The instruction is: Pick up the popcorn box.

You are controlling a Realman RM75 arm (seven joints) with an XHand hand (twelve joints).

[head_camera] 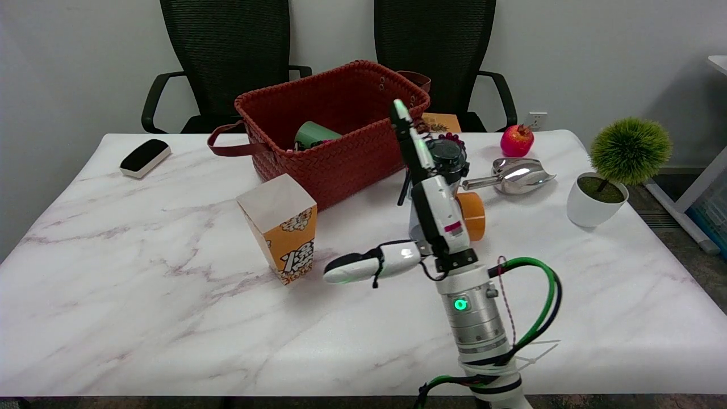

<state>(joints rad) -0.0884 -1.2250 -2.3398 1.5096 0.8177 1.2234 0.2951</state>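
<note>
Currently: approach phase, no contact yet. Popcorn box (280,228) stands upright on the marble table (142,318), left of centre, just near-left of the red woven basket (341,122); its open top is tilted slightly toward the camera. Right hand (423,224) sits to the right of the box, near but apart from it. Hand is spread and holding nothing: thumb (363,266) sticks out leftward, its tip close to the box's lower right edge; the other fingers (406,133) stand straight up, away from the thumb

Judgement on doing the grasp well:
- move the hand left so the box sits between thumb and fingers before any closing
- take it across two opposite side faces, about mid-height; the box tapers toward the base, so a low grip would likely slip
- close gently; looks like thin card, probably light and easy to crush or tip
- keep the fingers clear of the basket wall just behind the box
- lift straight up

Orange roll of tape and clear bottle with a dark lid (468,213) behind the hand, partly hidden
</note>
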